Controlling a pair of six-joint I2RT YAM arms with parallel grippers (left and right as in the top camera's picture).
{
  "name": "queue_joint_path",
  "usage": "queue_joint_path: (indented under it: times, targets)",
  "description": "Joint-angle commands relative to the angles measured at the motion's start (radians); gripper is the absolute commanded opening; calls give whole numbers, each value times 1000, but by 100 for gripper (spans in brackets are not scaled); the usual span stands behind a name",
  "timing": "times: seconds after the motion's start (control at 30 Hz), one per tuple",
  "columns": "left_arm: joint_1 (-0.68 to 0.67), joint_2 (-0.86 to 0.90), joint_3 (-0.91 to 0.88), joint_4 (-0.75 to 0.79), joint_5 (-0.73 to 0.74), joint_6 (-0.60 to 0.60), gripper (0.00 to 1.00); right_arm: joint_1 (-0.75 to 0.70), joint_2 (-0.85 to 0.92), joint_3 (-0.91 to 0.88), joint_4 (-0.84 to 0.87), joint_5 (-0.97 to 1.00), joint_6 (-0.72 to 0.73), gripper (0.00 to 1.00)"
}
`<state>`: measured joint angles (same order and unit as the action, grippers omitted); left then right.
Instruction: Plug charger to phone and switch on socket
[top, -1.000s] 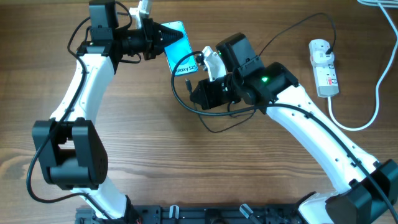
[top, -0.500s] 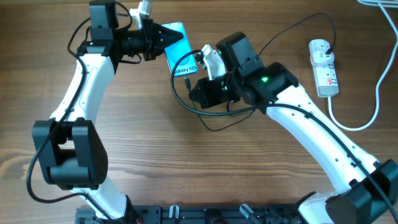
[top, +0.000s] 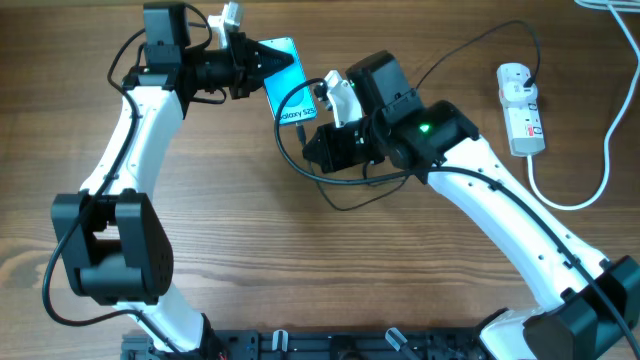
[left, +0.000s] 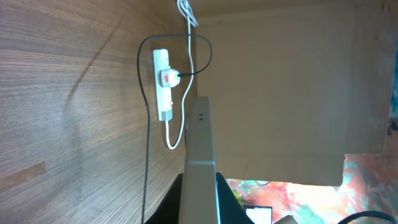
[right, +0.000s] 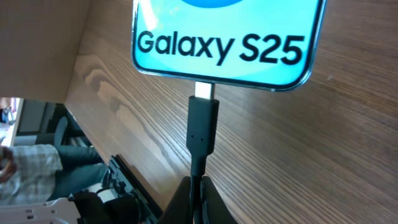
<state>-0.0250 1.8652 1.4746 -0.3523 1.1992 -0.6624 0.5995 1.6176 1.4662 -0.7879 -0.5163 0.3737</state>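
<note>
While my right fingers (right: 181, 205) pinch the charger (right: 203, 127) just behind its plug, the metal tip sits at the port in the phone (right: 224, 37), seemingly only partly in; I can't be sure. My left fingers (left: 229, 198) clamp the phone from its other end. Seating the plug comes first. Then the socket (top: 522, 110), well apart at the right of the desk (top: 300, 270), needs switching on.

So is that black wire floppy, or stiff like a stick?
Probably floppy: the charger cable curls in loose loops. Its plug tip looks stiff, sticking straight out of the right gripper. It's thin, so likely light.
</note>
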Motion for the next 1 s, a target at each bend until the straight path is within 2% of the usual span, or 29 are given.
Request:
queue_joint_path:
  times: [0.0, 0.47, 0.6, 0.97]
  targets:
    - [-14, -27, 8, -24, 50, 81, 4, -3, 10, 5, 23, 27, 19, 4]
    - [-26, -27, 8, -3, 72, 79, 4, -3, 10, 5, 20, 46, 101, 4]
    - [-24, -27, 8, 54, 155, 63, 4, -3, 10, 5, 52, 46, 123, 4]
    - [-24, -27, 8, 64, 177, 45, 4, -3, 10, 5, 84, 76, 100, 4]
